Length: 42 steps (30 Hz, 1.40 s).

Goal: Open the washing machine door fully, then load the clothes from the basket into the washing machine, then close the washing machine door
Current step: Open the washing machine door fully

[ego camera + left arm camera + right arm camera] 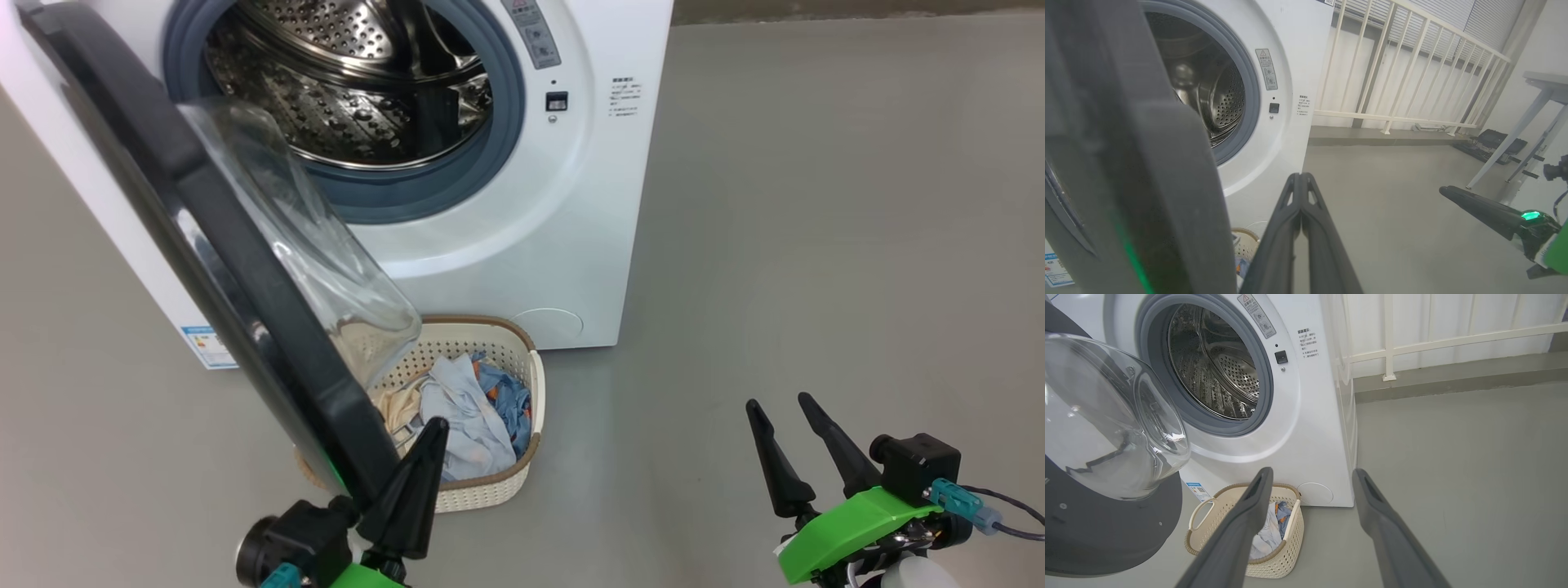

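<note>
Standing open, the washing machine door (pixel 216 245) swings out to the near left of the washing machine (pixel 571 245), leaving the steel drum (pixel 351 82) exposed. The left gripper (pixel 435 429) sits just right of the door's near lower edge, its two fingers pressed together with nothing between them. Contact with the door rim cannot be confirmed. In the left wrist view, the dark rim lies just left of the closed tips (pixel 1300 176).

The right gripper (pixel 777 402) is at the near right with its fingers spread wide and empty, well apart from the door and the basket (pixel 490 490). The basket stands on the floor (pixel 816 245) against the machine's front, partly under the door's glass bowl. The clothes (pixel 465 416) lie inside it.

The floor is smooth, grey and level. A white railing (pixel 1412 61) runs behind the machine on the right, and a pale table (pixel 1547 81) stands at the far right.
</note>
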Available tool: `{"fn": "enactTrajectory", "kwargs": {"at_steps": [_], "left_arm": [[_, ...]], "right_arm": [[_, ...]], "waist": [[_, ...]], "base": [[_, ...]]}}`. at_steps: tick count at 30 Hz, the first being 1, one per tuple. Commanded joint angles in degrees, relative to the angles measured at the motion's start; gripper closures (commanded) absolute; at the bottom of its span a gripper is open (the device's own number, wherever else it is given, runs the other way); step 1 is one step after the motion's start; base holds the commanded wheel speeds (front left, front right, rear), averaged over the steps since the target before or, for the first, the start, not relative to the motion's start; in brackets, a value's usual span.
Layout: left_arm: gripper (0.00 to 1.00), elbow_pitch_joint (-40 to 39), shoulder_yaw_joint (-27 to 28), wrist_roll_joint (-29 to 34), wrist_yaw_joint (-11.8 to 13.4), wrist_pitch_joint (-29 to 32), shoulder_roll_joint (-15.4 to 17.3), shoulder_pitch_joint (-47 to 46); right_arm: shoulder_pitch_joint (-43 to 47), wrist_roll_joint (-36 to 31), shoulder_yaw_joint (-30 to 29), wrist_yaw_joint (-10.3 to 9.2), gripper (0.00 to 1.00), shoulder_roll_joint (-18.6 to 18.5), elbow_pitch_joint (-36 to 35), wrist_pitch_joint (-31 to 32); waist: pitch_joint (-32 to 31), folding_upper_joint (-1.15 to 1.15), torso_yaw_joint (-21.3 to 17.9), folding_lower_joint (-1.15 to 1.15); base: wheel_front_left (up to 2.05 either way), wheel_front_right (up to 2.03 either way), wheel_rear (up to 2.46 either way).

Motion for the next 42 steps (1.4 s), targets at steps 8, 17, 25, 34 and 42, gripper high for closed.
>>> {"fn": "enactTrajectory", "kwargs": {"at_steps": [8,17,25,34,42], "left_arm": [[1.00,3.65,3.50,-3.05,1.34,-1.26,-0.19,-3.28],[1.00,6.68,5.29,-3.10,2.41,-1.64,-0.28,-4.20],[1.00,6.52,6.66,-1.93,2.42,-1.67,0.24,-2.76],[1.00,6.91,8.85,-1.83,3.02,-1.68,1.70,-1.66],[1.00,7.31,11.30,-2.36,3.97,-1.68,3.84,-1.89]], "right_arm": [[-1.39,0.16,1.32,0.16,0.00,-0.30,-0.85,-0.70],[-1.13,0.50,1.78,0.16,0.00,-0.08,-0.37,-0.70],[-0.86,0.71,1.55,0.16,0.00,0.20,-0.19,-0.70],[-0.17,0.43,0.77,0.16,0.00,0.93,-1.11,-0.70],[-0.42,0.03,0.10,0.16,0.00,1.42,-1.43,-0.70]], "waist": [[-0.06,0.00,-0.43,0.00],[-0.67,0.00,2.55,0.00],[-1.43,0.00,6.47,0.00],[-1.90,0.00,10.82,0.00],[-1.08,0.00,13.32,0.00]], "base": [[0.00,0.00,0.00],[0.00,0.00,0.00],[0.00,0.00,0.00],[0.00,0.00,0.00],[0.00,0.00,0.00]]}}
